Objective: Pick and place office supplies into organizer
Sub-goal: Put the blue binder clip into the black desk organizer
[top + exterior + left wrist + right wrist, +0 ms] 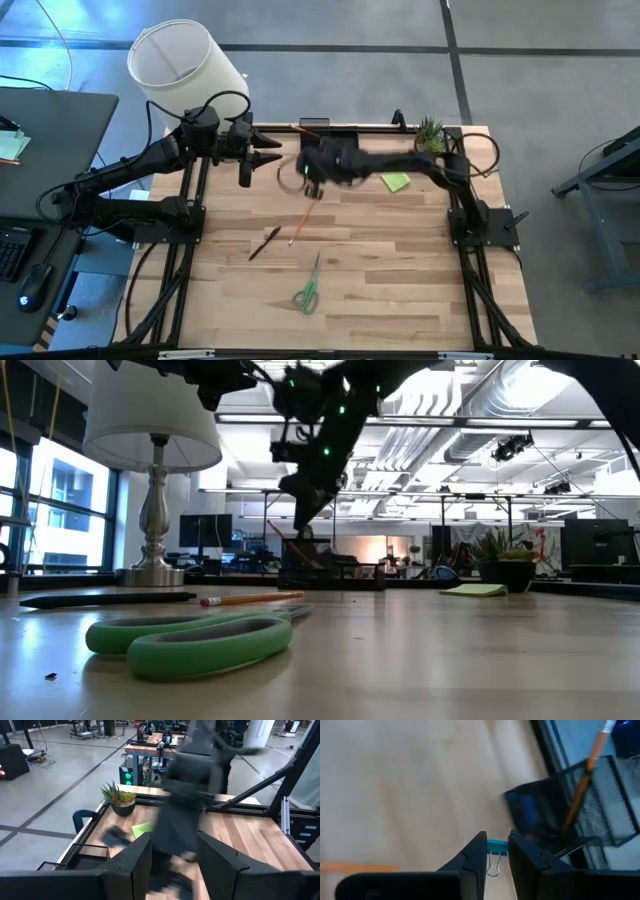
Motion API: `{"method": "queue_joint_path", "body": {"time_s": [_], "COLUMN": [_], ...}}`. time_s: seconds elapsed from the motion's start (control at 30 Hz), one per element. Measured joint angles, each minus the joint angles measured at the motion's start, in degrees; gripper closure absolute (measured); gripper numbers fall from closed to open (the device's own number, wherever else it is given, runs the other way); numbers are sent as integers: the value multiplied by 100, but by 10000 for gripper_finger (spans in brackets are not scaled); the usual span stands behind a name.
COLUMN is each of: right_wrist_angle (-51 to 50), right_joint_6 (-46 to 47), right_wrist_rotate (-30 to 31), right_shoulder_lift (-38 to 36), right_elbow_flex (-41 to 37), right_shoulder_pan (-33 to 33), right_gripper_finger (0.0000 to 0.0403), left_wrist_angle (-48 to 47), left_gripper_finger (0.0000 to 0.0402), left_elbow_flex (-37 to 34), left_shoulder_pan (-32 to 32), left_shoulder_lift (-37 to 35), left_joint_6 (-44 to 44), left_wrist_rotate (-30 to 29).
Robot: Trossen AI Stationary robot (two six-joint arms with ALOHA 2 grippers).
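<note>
My right gripper (497,841) is shut on a small teal binder clip (495,848), up in the air beside the black mesh organizer (580,820), in which an orange pencil (584,780) stands. In the high view it (312,183) hovers just near of the organizer (322,130) at the far edge. My left gripper (270,155) waits open to its left. Flat on the table lie another orange pencil (300,225), a dark pen (264,243), green-handled scissors (307,290) and a lime sticky-note pad (396,182). My right gripper pinches the binder clip by its teal body (495,848) between the two fingertips, coming from above and pointing down. The clip is lifted clear of the table. Its wire handles (492,868) point back between the fingers.
A white-shaded lamp (185,65) stands off the far left corner and a small potted plant (430,135) at the far right. The right arm (190,810) crosses close in front of my left gripper. Bare wood shows along the near half of the table (400,300).
</note>
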Motion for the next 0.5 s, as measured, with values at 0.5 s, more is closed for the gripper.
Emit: {"method": "queue_joint_path", "body": {"time_s": [0.5], "right_wrist_angle": [839], "right_joint_6": [-101], "right_wrist_rotate": [-2819], "right_shoulder_lift": [20], "right_elbow_flex": [6], "right_shoulder_pan": [-1855], "right_gripper_finger": [341], "left_wrist_angle": [34], "left_gripper_finger": [261], "left_elbow_flex": [0], "left_shoulder_pan": [0], "left_shoulder_lift": [0], "left_joint_6": [192], "left_wrist_rotate": [-365]}}
